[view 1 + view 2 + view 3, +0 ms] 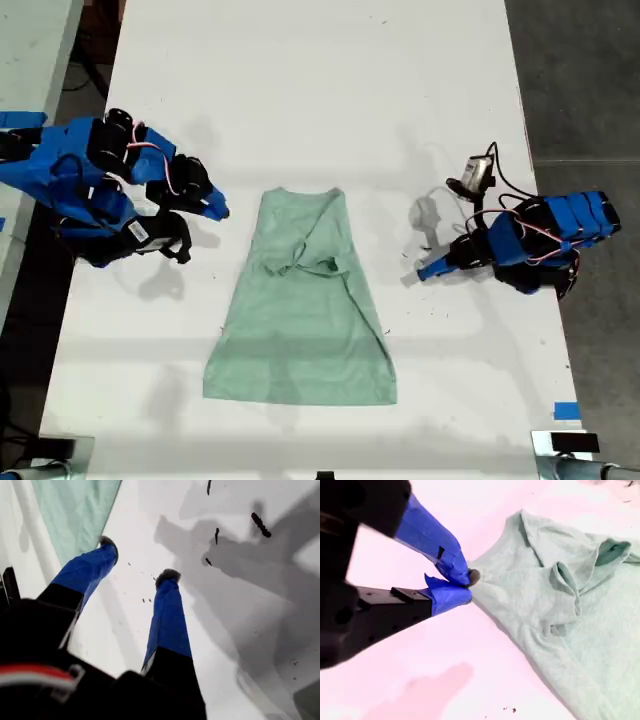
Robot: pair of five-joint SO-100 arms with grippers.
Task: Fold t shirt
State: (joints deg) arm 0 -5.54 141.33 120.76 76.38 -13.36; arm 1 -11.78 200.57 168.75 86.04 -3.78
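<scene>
The pale mint-green t shirt lies flat in the middle of the white table, its sides and sleeves folded inward, wider at the near hem. My first gripper is at the exterior view's right, open, fingertips on bare table a short way off the shirt's edge. In its own view the first gripper holds nothing. My second gripper, at the exterior view's left, is shut with nothing in it. In its own view the second gripper sits just beside the t shirt near a top corner.
Small dark specks lie on the table near my first gripper. Blue tape marks the near corner at the exterior view's right. Dark floor runs past the table's edge on that side. Another surface stands at the exterior view's left.
</scene>
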